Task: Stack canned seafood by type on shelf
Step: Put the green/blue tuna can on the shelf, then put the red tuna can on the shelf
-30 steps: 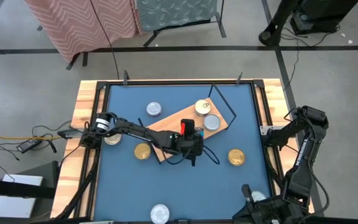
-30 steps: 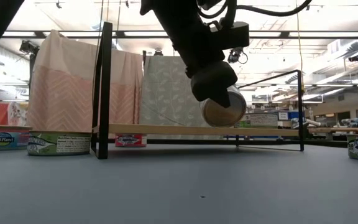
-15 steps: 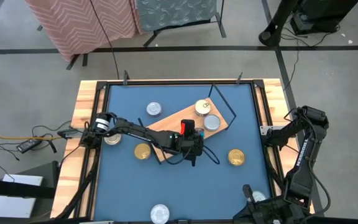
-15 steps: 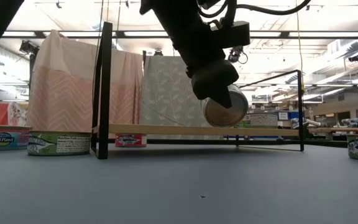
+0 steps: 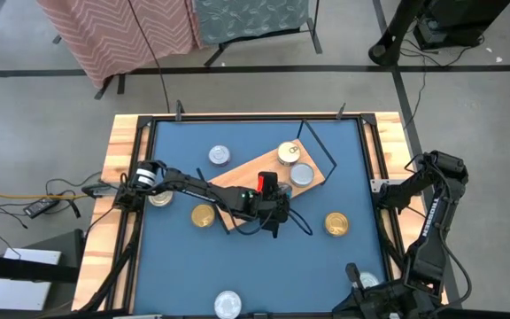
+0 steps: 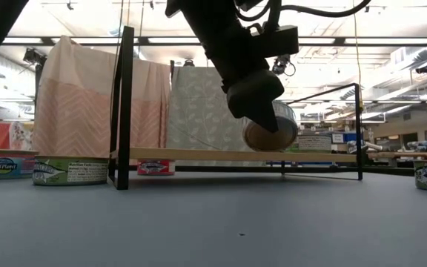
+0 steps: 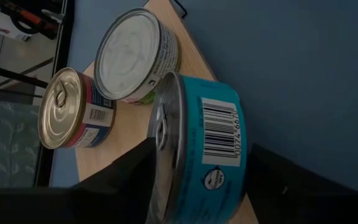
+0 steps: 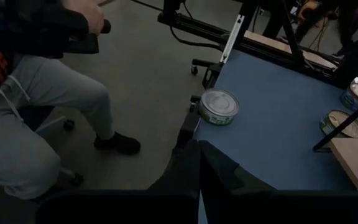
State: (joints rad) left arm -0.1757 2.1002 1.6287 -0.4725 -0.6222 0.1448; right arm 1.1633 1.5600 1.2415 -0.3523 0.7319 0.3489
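Shelf (image 5: 237, 180) is lying diagonally mid-surface, long axis running 8 to 2 o'clock, two cans sitting at its 2 o'clock end. Left hand (image 5: 271, 208) is hovering at the shelf's 5 o'clock edge, fingers spreading around a tilted teal-label can (image 7: 197, 155); grip or release unclear. Right hand (image 5: 359, 282) is waiting shut at the surface's 5 o'clock corner, much farther off.

Even overhead light; low view backlit by ceiling lamps, arm silhouetted.
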